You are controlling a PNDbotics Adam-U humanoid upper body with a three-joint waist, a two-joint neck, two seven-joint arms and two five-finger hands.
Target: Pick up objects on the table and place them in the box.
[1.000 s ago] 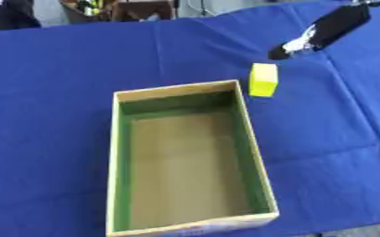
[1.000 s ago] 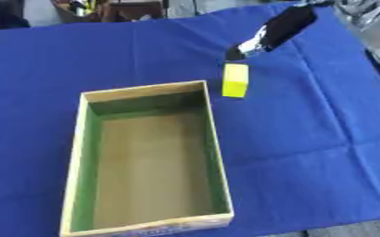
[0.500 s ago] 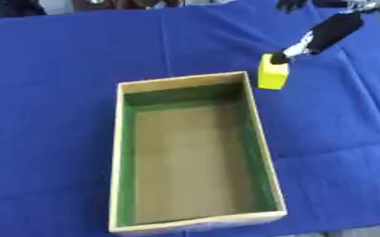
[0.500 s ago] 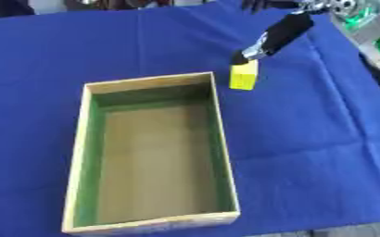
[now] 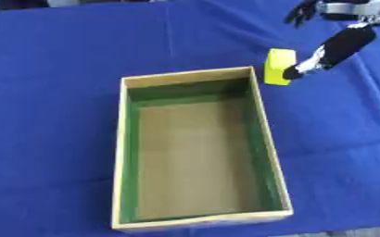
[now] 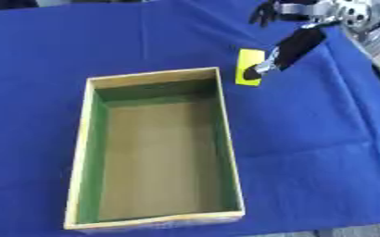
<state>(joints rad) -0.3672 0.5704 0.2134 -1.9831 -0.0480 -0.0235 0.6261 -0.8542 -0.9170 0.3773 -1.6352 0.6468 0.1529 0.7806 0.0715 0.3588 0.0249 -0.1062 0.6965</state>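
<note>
1. My right hand [image 5: 332, 48] comes in from the upper right, one long dark digit stretched down and to my left, its tip hovering above and in front of the yellow block [image 5: 278, 66]. Other fingers curl up near the top edge; nothing presses the block yet, so I won't call it a grasp.
2. The block sits just left of that fingertip, on the blue cloth [image 5: 55, 69].
3. The box [image 5: 122, 152] lies below and left of the hand, its far right corner just beside the block; it holds nothing yet.
4. The right eye view shows more of the wrist [image 6: 339, 8]; my left hand appears in neither view.
</note>
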